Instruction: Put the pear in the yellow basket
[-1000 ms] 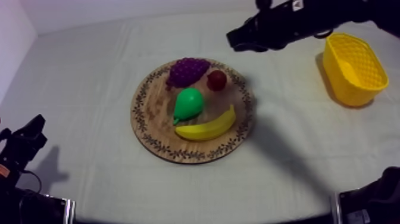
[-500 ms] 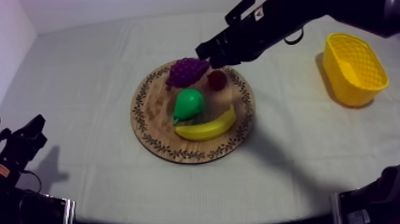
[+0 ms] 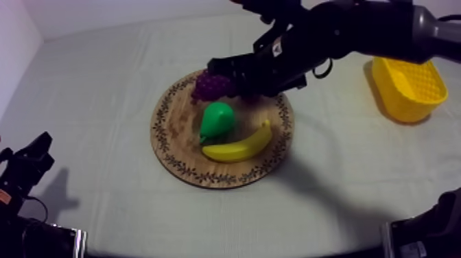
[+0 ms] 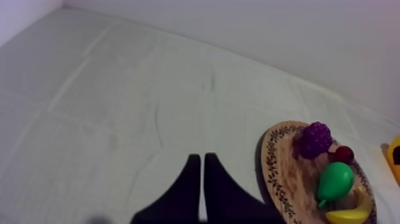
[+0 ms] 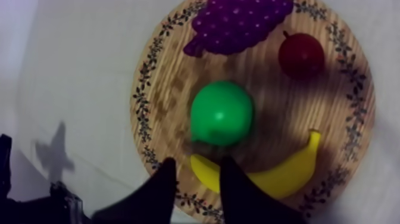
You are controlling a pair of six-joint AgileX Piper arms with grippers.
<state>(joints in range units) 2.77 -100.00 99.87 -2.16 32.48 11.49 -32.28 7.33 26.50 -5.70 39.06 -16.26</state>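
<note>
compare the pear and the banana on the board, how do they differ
The pear is green; the banana is yellow. The pear is plump and rounded, tapering to one end; the banana is long, slim and curved. The pear lies near the middle of the wooden board; the banana lies close along its rim. Both are toy fruit lying on the board, neither held.

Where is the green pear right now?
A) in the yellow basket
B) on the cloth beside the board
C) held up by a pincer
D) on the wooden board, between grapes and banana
D: the pear lies on the wooden board between the grapes and the banana, while the right pincer hovers open above it, holding nothing.
</note>
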